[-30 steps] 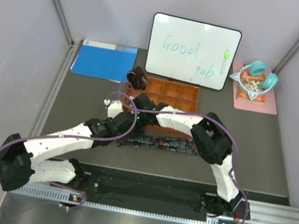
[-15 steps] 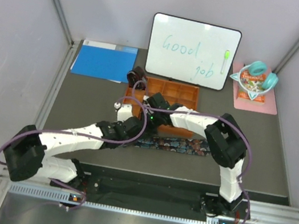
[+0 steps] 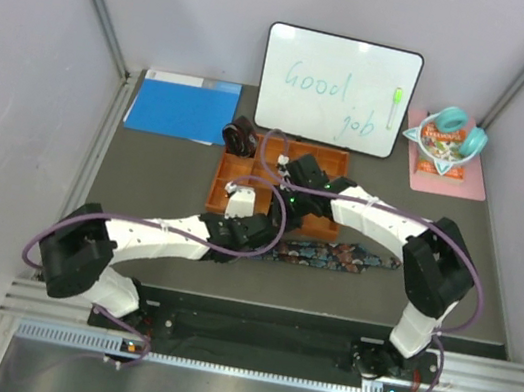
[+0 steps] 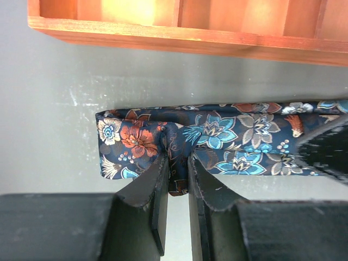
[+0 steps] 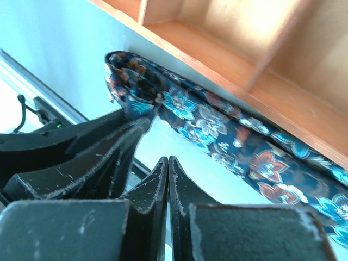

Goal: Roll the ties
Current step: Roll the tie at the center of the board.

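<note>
Two robot arms: left arm [image 3: 163, 238], right arm [image 3: 384, 223]. One orange tray [image 3: 221, 184]. Two neckties: one floral tie [image 3: 337, 257] flat on the bench [image 3: 145, 170], one dark tie [image 3: 239, 136] coiled at the tray's far left. One whiteboard [image 3: 339, 90], one blue folder [image 3: 181, 106], one headphone set [image 3: 450, 121].

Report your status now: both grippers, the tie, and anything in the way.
Left gripper pinching folded end of floral tie. Right gripper shut, empty. Rest of tie flat, unrolled. Orange tray close along its far edge.
</note>
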You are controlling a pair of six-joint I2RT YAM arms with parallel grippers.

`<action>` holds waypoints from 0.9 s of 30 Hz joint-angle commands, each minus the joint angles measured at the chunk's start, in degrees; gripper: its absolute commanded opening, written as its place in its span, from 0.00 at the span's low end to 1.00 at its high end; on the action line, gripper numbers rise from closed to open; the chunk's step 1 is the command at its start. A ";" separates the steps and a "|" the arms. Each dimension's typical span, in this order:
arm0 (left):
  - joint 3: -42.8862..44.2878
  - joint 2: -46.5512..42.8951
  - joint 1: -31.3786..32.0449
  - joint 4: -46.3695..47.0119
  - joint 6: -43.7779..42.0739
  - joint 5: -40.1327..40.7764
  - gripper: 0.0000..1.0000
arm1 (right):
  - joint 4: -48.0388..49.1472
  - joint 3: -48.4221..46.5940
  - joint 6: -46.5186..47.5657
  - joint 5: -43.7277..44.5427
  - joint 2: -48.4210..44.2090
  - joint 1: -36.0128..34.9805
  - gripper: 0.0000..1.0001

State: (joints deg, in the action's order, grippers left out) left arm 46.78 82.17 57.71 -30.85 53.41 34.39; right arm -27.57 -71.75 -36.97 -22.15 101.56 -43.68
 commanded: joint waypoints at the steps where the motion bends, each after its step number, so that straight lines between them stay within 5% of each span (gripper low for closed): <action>1: 2.17 1.15 0.56 -4.04 -1.37 4.54 0.20 | -1.34 1.52 1.81 1.41 -2.86 1.05 0.00; 17: 1.73 5.72 0.73 -5.37 -2.43 5.43 0.35 | -1.34 2.93 1.81 1.85 -3.65 1.23 0.00; 27: 3.40 4.05 1.17 -1.49 -4.89 0.24 0.66 | -3.36 1.70 2.34 3.43 -4.79 1.23 0.00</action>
State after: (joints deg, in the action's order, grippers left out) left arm 47.90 87.39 58.52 -33.78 49.98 36.69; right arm -30.15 -68.99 -35.92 -19.84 100.12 -42.94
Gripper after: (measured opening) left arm 0.636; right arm 0.005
